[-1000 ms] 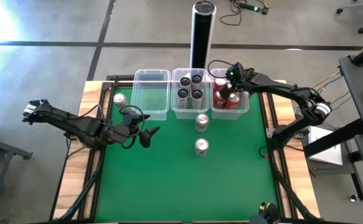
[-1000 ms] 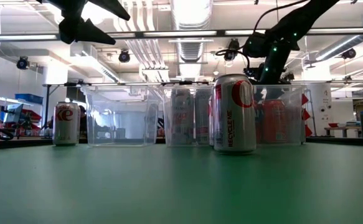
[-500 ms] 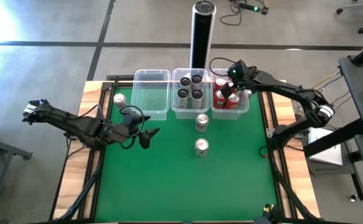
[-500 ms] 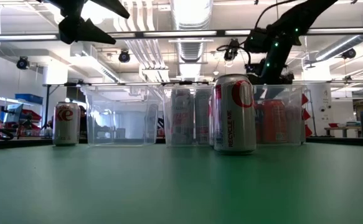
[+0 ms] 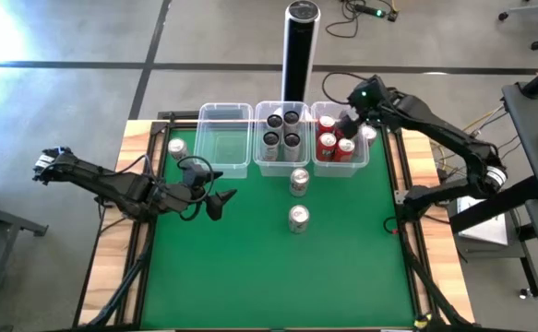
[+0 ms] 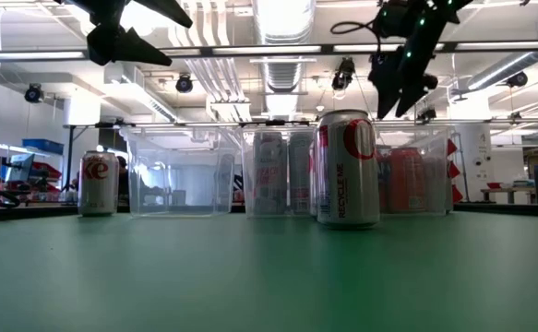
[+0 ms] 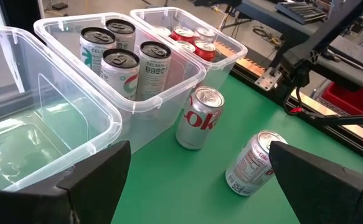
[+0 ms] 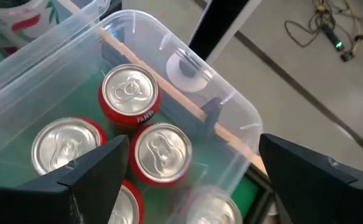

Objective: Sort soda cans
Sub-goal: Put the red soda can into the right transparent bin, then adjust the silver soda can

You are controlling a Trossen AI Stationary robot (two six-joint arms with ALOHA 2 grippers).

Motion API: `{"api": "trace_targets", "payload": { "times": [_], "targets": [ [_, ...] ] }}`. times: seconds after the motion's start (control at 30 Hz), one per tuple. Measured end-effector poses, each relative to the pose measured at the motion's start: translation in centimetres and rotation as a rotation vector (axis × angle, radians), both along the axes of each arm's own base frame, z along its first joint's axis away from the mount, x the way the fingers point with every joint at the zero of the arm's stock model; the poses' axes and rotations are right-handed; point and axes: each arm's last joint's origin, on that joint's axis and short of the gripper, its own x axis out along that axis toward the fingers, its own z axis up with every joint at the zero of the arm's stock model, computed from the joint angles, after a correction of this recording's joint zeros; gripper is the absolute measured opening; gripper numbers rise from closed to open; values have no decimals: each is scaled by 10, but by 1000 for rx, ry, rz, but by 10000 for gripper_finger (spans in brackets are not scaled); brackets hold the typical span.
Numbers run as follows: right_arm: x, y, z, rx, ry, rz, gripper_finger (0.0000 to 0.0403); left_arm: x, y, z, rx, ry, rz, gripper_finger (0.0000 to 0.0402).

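Soda cans [image 5: 298, 218] all stand upright, tops up; right end effector [image 5: 352, 121] hovers wide, empty.

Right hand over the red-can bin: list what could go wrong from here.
1. The right hand hangs open just above the red cans packed in the right bin; a low exit could clip one.
2. Two silver cans stand close together in front of the middle bin; grabbing one may topple the other.

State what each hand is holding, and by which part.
Nothing. The left hand and right hand are both open and empty.
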Motion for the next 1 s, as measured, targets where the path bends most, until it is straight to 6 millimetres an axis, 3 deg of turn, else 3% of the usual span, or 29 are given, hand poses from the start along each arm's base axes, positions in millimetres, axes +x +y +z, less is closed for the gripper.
{"api": "trace_targets", "payload": {
  "times": [0.63, 1.0],
  "targets": [
    [-53, 50, 28, -4, 234, 225, 351, 0, 0, 0, 0, 0, -2, 367],
    [-63, 60, 5, 92, 526, 542, 332, 0, 0, 0, 15, 9, -9, 367]
  ]
}}
